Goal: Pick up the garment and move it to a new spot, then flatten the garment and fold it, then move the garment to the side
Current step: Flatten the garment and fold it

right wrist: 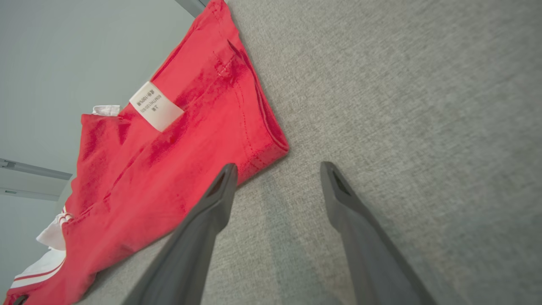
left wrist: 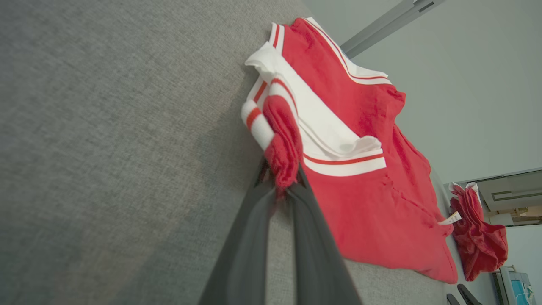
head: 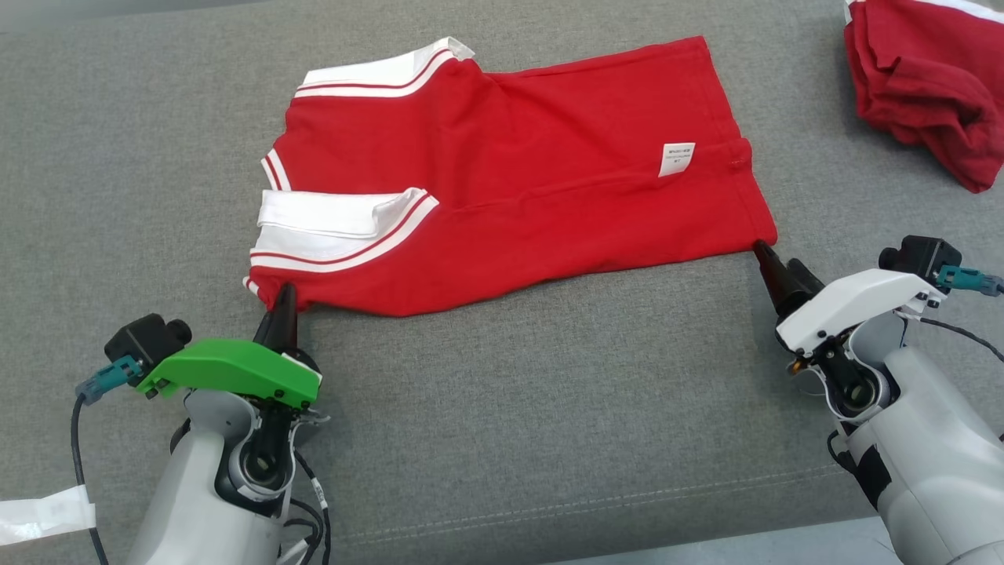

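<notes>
Left fingers clamped on the garment's near-left corner; right fingers apart at its near-right corner.

We note the red garment with white striped trim lying folded flat on the grey fabric worktop, in the far half, its long edge roughly parallel to the front edge. The left gripper has its fingers pinched together on the bunched red-and-white cuff at the near-left corner. The right gripper holds its fingers spread, and the near-right hem corner sits just ahead of the gap; we cannot tell whether a tip touches the cloth. A white care label faces up near the right edge. A second red garment lies crumpled at the far right corner, well apart. We see bare worktop along the whole near half, between the arms, and to the far left.
</notes>
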